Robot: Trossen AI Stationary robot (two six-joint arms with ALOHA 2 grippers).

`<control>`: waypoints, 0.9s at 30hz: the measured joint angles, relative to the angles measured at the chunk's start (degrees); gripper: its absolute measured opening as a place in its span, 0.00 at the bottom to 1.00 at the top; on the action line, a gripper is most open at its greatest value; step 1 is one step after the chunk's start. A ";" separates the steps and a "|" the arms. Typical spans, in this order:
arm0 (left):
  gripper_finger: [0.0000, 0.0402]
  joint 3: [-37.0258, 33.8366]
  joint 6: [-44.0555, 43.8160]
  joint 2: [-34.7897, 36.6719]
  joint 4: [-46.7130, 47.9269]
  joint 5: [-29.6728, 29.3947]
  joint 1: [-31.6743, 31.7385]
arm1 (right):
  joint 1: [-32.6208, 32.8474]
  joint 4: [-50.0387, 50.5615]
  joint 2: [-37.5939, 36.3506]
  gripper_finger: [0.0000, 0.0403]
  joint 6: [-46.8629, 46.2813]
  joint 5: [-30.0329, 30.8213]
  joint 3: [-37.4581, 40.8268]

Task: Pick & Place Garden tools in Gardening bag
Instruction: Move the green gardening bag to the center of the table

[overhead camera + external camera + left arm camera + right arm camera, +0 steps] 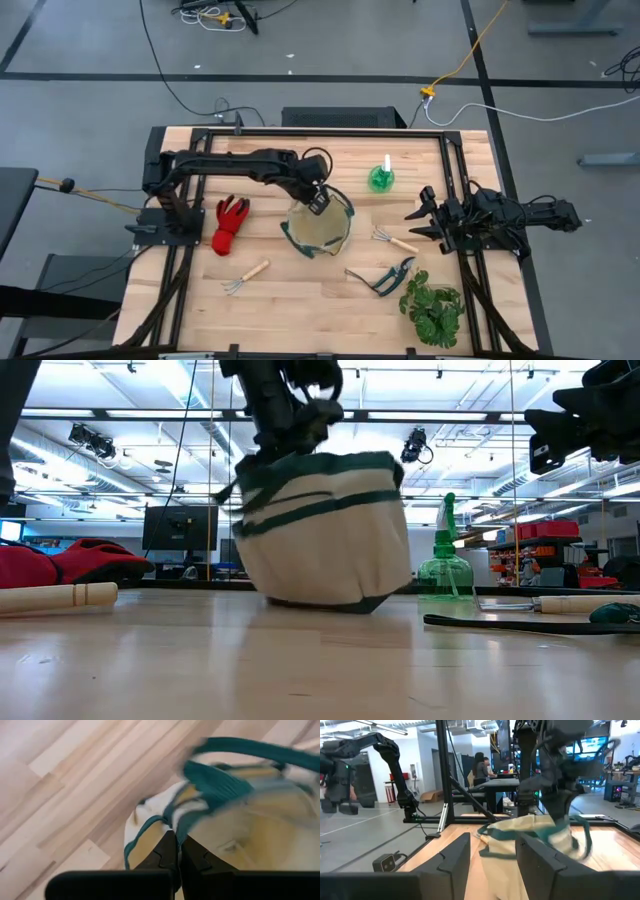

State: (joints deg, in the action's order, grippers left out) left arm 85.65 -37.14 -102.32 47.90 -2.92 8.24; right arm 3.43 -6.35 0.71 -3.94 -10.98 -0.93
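On the left of the table lie the red gloves (229,224), and nearer the front edge a wooden-handled rake (246,277). The left gripper (318,201) has its fingers pinched tight on the rim of the bag (320,228) at mid-table. In the low view the bag (325,530) is tipped, with one side of its base lifted. The step in hand looks like setting the bag upright and open, so it pays to keep that pinch firm, move slowly and put the base down flat before letting go — a slack rim would fold the mouth shut. Behind the bag stands the green spray bottle (381,177); a second rake (394,240) and the shears (385,277) lie to its right. The right gripper (424,220) waits at the right edge — fingers apart, holding nothing — and should stay clear.
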 joint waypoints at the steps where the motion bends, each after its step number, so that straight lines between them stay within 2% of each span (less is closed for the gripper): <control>1: 0.01 0.00 0.02 -0.57 -0.41 0.32 0.11 | 0.00 0.02 0.00 0.40 0.02 0.00 -0.01; 10: 0.02 -0.02 1.01 -2.69 -4.33 4.25 1.74 | 0.01 0.17 0.06 0.40 0.00 0.00 -0.01; 19: 0.16 -0.02 4.15 -2.71 -5.19 4.16 1.68 | 0.00 0.48 0.08 0.40 0.00 0.00 0.00; 27: 0.19 -0.02 6.48 -2.74 -5.35 4.11 1.67 | 0.01 0.51 0.08 0.40 0.00 0.00 -0.01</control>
State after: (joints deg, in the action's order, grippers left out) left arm 85.62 -30.66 -105.06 42.55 1.19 9.90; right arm 3.43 -5.85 0.80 -3.95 -10.98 -0.94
